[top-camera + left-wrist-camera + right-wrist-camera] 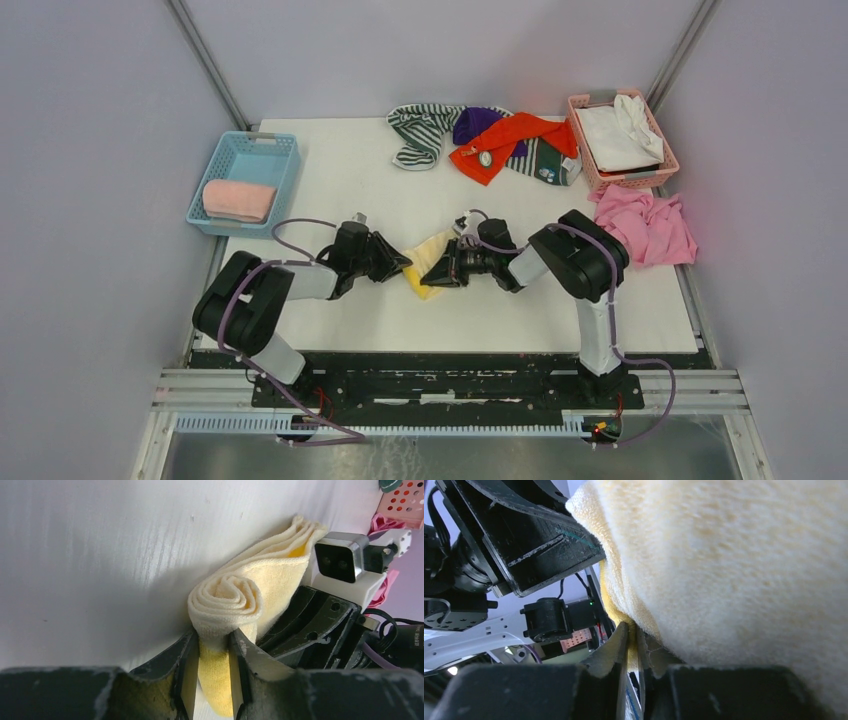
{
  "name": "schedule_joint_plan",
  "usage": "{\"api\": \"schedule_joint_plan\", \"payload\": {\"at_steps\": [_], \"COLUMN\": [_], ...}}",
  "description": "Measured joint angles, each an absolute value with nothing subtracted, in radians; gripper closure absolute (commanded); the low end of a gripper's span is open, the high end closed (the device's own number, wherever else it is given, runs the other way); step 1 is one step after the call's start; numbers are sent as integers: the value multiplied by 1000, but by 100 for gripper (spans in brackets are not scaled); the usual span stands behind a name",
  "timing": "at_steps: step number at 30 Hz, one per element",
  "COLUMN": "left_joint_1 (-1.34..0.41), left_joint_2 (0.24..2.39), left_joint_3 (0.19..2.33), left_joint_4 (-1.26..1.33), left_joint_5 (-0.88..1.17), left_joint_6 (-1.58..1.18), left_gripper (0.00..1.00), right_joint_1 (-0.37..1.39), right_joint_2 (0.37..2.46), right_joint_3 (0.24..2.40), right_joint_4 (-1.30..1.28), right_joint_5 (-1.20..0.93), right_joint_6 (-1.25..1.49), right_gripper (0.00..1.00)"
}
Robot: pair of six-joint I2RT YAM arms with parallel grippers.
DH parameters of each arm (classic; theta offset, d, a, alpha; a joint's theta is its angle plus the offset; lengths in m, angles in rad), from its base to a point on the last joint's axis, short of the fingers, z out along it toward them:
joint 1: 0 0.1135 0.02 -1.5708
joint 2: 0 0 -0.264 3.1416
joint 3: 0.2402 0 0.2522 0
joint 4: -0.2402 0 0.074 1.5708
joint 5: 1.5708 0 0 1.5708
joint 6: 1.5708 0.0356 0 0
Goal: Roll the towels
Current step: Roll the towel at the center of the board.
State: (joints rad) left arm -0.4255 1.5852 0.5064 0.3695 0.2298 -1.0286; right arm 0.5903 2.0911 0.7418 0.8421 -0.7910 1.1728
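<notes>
Keeping the coil tight called for even tension. The left end effector (214, 647), clamped across the spiralled end of the yellow towel (227, 597), would have done best to turn slowly. Meanwhile the right end effector (631, 632), pinched together on a thin fold of the same cloth, should have fed slack without tugging. The towel sat low at the desk (350, 190), to the right of the blue basket (245, 140) and nearer the arm bases than it. Both end effectors held it between them, its unrolled tail stretching away from the basket.
</notes>
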Motion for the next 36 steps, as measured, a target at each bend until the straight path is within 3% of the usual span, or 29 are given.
{"api": "schedule_joint_plan", "payload": {"at_steps": [7,13,18,26,36], "left_joint_1": [-459,-485,-502,-509,-516], "left_joint_2": [1591,1584,1564,1493,1414], "left_joint_3": [549,580,587,573,538], "left_joint_4": [298,228,179,67,-17], "left_joint_5": [156,94,45,-21,-71], "left_joint_6": [-1036,-1057,-1084,-1129,-1175], "left_gripper": [71,72,72,72,73], "right_joint_1": [607,710,870,1068,1191], "right_joint_2": [1926,1653,1551,1599,1777], "right_joint_3": [742,780,853,947,1058], "right_joint_4": [569,159,-31,-115,-109], "right_joint_5": [-689,-434,-153,162,326], "right_joint_6": [997,720,519,305,162], "right_gripper": [65,51,48,49,51]}}
